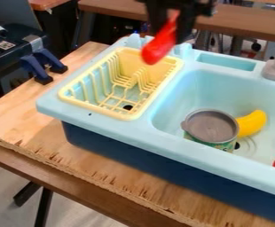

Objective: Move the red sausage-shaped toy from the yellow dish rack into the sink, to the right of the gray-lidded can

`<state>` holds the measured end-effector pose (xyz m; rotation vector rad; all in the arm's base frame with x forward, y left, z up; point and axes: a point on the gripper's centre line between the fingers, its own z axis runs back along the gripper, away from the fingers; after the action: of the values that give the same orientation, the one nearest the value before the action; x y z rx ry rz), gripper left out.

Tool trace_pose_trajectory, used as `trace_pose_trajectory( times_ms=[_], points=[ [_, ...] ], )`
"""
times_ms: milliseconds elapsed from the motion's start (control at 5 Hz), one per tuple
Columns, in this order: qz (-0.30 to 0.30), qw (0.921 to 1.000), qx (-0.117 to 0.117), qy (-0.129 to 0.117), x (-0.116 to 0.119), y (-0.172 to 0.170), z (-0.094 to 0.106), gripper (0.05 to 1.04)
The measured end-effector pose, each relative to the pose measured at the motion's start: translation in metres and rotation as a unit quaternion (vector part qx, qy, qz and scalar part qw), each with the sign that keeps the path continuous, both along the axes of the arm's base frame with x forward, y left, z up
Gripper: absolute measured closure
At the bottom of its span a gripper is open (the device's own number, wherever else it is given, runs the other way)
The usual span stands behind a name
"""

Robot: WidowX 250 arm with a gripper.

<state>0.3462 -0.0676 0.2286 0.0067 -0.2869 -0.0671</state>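
From my remote station, I had the black gripper [173, 31] pinching a blurred red object [158, 48] over the far end of the yellow dish rack [93, 109], as a can [211, 128] stood beside a yellow object [252, 123] in the light-blue sink [163, 138].

A lab or workshop: plain plywood worktop [27, 108], blue clamps [42, 62], benches [246, 20] behind.

Fixed camera above, slanting down, fairly near the sink [143, 131]
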Motion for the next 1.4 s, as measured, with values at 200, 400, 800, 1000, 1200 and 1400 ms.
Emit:
trace_pose_trajectory(
  times_ms=[200,400,800,1000,1200,1400],
  points=[
    [0.044,0.9953,-0.071,-0.049,-0.005,-0.048,-0.007,0.544],
    [0.097,0.9852,-0.113,-0.086,-0.014,-0.09,-0.026,0.544],
    [0.128,0.9724,-0.148,-0.127,-0.009,-0.138,-0.049,0.544],
    [0.149,0.9712,-0.139,-0.123,0.003,-0.143,-0.061,0.544],
    [0.147,0.9784,-0.101,-0.106,0.018,-0.135,-0.075,0.544],
    [0.086,0.9938,-0.066,-0.024,0.029,-0.126,-0.074,0.544]
  ],
)
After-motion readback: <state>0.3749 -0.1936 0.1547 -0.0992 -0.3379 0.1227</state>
